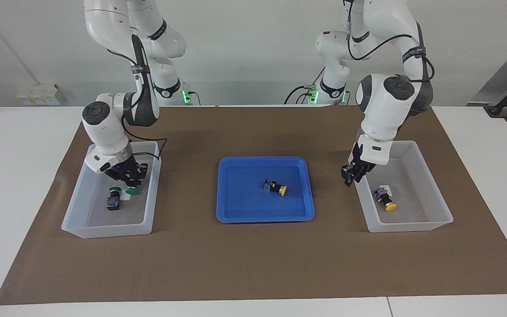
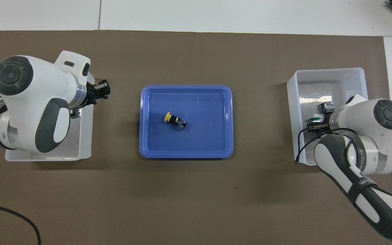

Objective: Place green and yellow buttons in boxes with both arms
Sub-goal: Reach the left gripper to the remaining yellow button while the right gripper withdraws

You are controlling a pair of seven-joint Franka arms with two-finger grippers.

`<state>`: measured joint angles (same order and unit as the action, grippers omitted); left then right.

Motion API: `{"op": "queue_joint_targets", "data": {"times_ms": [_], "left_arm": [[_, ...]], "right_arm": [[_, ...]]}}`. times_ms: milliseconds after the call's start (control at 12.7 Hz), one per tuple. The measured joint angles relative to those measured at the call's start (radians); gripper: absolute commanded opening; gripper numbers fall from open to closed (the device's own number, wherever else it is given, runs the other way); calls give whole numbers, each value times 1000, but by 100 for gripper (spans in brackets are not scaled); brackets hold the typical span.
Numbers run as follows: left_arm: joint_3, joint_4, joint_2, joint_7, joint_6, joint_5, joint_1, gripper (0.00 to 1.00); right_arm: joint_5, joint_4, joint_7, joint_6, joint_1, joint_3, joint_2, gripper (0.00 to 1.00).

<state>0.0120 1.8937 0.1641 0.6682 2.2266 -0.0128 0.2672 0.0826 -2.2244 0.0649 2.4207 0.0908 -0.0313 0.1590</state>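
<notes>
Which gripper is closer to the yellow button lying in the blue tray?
Left. The left gripper hangs over its box's rim, on the side facing the blue tray and its yellow button; the right gripper is down inside the other box.

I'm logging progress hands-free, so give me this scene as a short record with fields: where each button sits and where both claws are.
blue tray: loose yellow button lying inside
left arm's box: boxed yellow button
right arm's box: first green button, second green button
left claw: over its box's wall nearest the tray
right claw: inside its box, above second green button
remaining: loose yellow button
</notes>
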Motion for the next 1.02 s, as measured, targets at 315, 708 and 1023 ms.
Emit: {"op": "queue_joint_targets", "data": {"times_ms": [315, 708, 1023], "left_arm": [[-1, 42, 1, 184, 102, 0, 76, 41], [-2, 79, 17, 468, 191, -1, 198, 42], [-3, 107, 74, 635, 252, -1, 298, 42]], "right_arm": [[-2, 12, -2, 2, 0, 0, -4, 100], [-8, 108, -39, -128, -2, -5, -59, 100], [-40, 290, -97, -373, -8, -36, -135, 100]]}}
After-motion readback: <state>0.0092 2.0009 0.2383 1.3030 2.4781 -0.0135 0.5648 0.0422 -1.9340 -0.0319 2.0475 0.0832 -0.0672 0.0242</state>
